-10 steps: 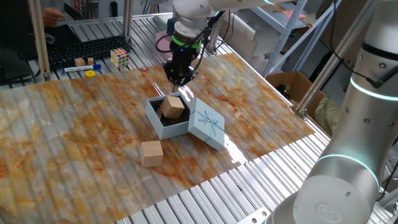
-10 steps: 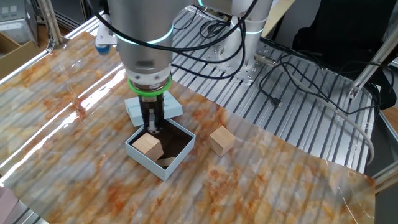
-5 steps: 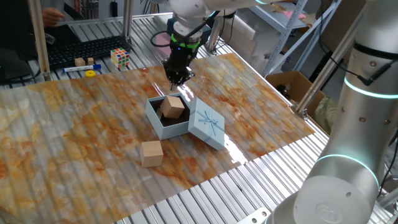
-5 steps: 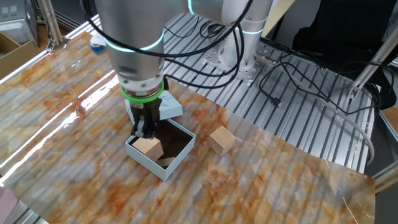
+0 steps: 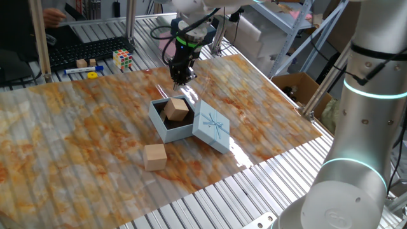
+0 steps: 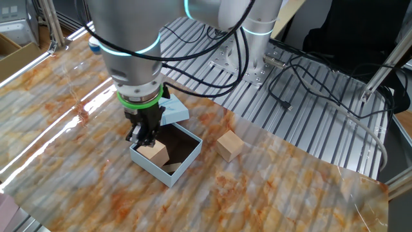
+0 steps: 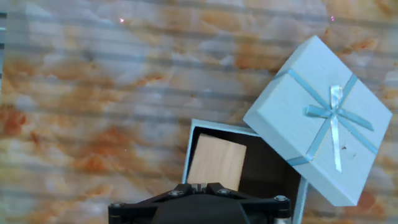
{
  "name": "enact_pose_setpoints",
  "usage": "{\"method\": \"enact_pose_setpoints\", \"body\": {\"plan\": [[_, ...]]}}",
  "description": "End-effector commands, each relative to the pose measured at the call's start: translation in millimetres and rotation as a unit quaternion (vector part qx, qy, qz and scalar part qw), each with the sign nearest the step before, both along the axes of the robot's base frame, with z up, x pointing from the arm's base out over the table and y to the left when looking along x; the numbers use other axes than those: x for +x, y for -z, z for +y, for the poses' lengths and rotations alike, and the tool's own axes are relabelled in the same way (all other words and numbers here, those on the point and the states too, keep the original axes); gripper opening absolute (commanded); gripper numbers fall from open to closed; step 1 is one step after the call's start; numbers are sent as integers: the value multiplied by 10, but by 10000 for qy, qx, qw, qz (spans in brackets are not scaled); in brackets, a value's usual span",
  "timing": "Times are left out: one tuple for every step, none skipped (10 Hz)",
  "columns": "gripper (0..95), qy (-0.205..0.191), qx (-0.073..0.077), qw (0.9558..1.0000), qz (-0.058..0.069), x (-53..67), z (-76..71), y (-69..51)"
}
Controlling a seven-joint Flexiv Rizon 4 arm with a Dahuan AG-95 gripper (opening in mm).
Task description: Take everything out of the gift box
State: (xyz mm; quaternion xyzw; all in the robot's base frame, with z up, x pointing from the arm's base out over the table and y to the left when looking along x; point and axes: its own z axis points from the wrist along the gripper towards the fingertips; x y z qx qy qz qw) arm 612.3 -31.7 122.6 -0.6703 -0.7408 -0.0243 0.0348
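Gift box (image 5: 170,120) sits open mid-table, its lid (image 5: 211,130) leaning against the 3 o'clock side, presumably parked there to free the opening. 1 wooden block (image 5: 177,109) rests tilted inside; another block (image 5: 154,156) already lies out on the table at 7 o'clock. At the box's 12 o'clock edge the gripper (image 5: 181,79) points down, fingers clenched together, holding nothing, touching nothing visible.
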Motion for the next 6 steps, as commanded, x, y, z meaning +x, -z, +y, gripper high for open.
{"method": "enact_pose_setpoints", "body": {"plan": [[0,6,100,9999,35,30,-20,-3],[0,57,129,9999,53,57,-34,15],[0,67,103,9999,43,58,-33,26],[0,59,65,10000,-17,58,-31,41],[0,30,35,10000,-32,58,-31,41],[0,29,30,10000,-60,58,-31,40]]}}
